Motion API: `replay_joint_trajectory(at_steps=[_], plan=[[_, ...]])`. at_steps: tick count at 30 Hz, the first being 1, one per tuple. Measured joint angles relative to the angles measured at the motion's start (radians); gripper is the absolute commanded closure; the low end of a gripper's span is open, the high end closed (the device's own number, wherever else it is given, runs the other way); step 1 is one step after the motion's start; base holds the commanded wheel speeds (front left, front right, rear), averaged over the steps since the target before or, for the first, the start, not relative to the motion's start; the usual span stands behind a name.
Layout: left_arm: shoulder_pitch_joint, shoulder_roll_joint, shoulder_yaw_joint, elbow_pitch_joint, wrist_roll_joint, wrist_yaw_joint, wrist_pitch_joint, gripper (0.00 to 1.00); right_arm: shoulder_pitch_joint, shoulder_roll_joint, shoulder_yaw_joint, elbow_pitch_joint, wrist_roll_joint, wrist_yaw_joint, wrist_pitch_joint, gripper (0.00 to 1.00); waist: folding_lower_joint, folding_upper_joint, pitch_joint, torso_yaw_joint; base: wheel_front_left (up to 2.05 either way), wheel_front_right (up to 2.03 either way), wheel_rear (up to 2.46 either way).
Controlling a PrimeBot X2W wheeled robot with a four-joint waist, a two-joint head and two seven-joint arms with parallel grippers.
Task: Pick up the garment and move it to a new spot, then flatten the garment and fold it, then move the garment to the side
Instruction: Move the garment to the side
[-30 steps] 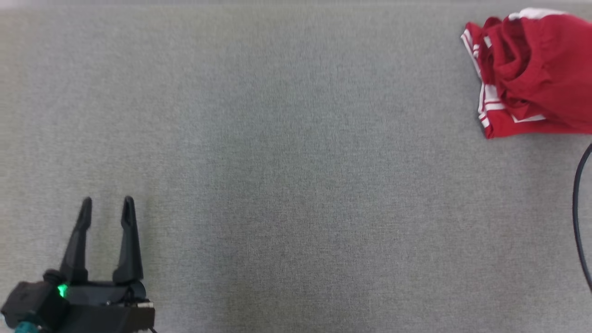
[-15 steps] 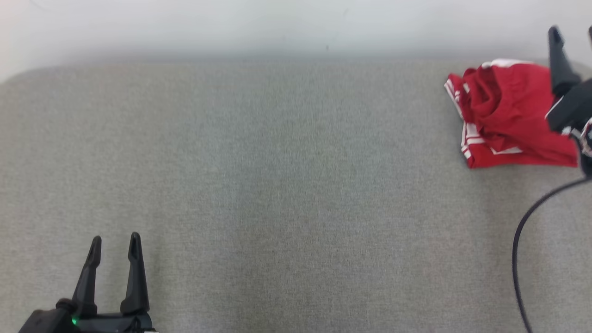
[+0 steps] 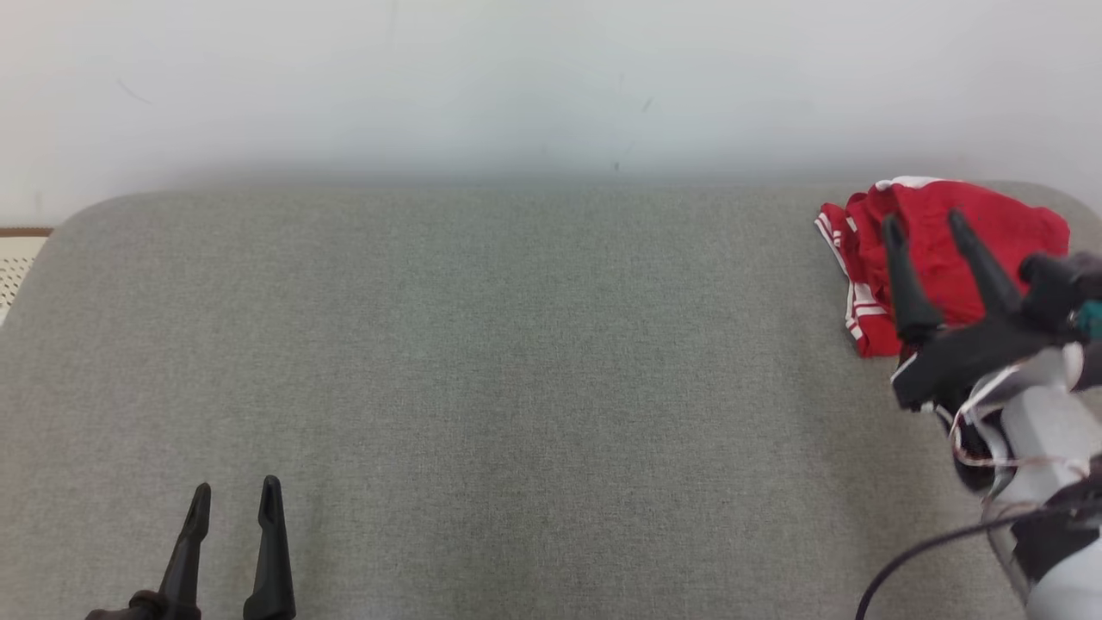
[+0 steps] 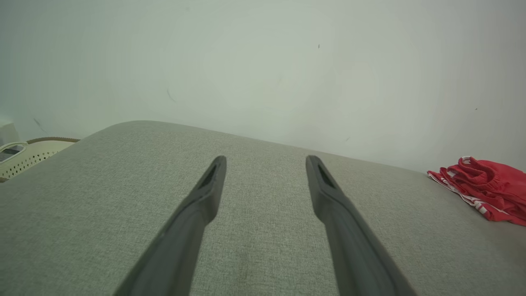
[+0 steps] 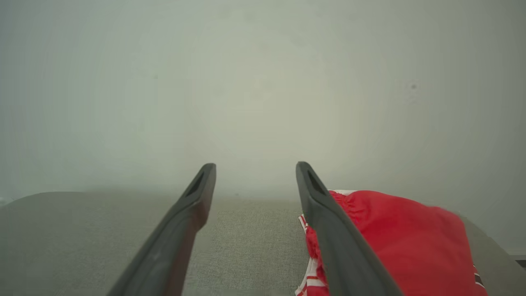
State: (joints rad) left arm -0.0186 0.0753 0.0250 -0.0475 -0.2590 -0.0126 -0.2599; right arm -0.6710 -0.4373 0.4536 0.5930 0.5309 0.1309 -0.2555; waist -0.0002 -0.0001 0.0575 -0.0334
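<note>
Your garment (image 3: 1016, 228), a bunched pair of red shorts with white stripes, lies at the far right corner of the grey padded surface (image 3: 516, 344), close to the pale wall (image 3: 516, 86). Your right gripper (image 3: 924, 220) hangs over its near edge, fingers spread wide with nothing between them (whether a finger touches the cloth, you cannot tell from here). Your left gripper (image 3: 237, 486) sits well apart at the near left, fingers likewise parted and empty. A dark cable (image 3: 913, 555) trails beside the right arm.

A crumpled red garment (image 3: 943, 250) lies on the grey padded surface (image 3: 516, 362).
</note>
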Motion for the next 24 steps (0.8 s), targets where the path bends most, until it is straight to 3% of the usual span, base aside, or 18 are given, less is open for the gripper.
replay_joint_trajectory(at_steps=[12,20,24], plan=[[0.018,-0.009,-0.016,0.011,0.0,0.01,0.0,0.0,0.375,0.195,-0.253,-0.398,-0.281,0.0,0.065,0.0,0.0001,-0.0001,-0.045,0.008,0.0,0.0,0.0],[0.025,-0.009,-0.02,0.01,0.0,0.014,-0.001,0.0,0.594,0.331,-0.321,-0.586,-0.42,0.0,0.098,0.0,0.0001,-0.0001,-0.062,0.007,0.0,0.0,0.0],[0.039,-0.01,-0.018,0.007,0.002,0.022,-0.001,0.0,0.668,0.363,-0.328,-0.63,-0.441,0.0,0.087,0.0,0.0001,0.0,-0.066,0.004,0.0,0.0,0.0]])
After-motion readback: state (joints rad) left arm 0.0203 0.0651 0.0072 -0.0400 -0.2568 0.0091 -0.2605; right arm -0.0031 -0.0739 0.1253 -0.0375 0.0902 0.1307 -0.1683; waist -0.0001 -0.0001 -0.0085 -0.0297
